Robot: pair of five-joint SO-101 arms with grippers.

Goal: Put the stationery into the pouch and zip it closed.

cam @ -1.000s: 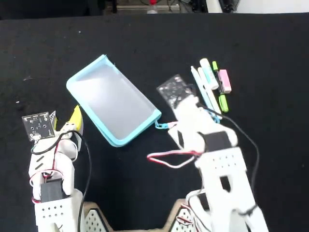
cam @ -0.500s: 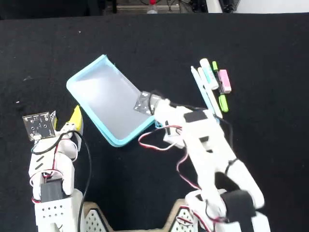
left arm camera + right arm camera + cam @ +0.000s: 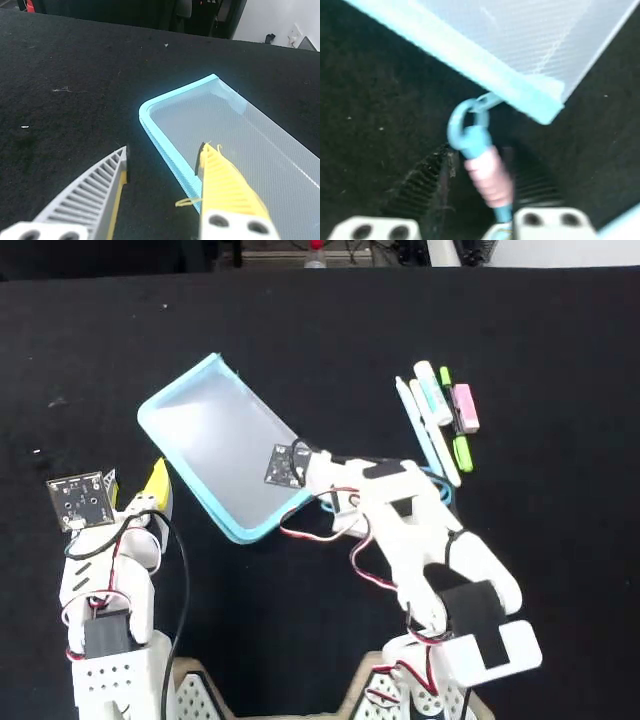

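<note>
Nothing is packed yet: the pens [image 3: 440, 415] are lying beside the right tool [image 3: 481, 152], which is straddling, unclenched, the zipper pull [image 3: 469, 134] of the pouch [image 3: 225, 445]; the left tool [image 3: 164, 148] is hanging released.

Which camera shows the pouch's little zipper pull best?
The right wrist view: the zipper pull, a blue ring with a pink tab, sits close up inside the right claw. In the high view the arm covers most of it; a blue bit peeks out. The left wrist view looks at the pouch from its other end.
</note>
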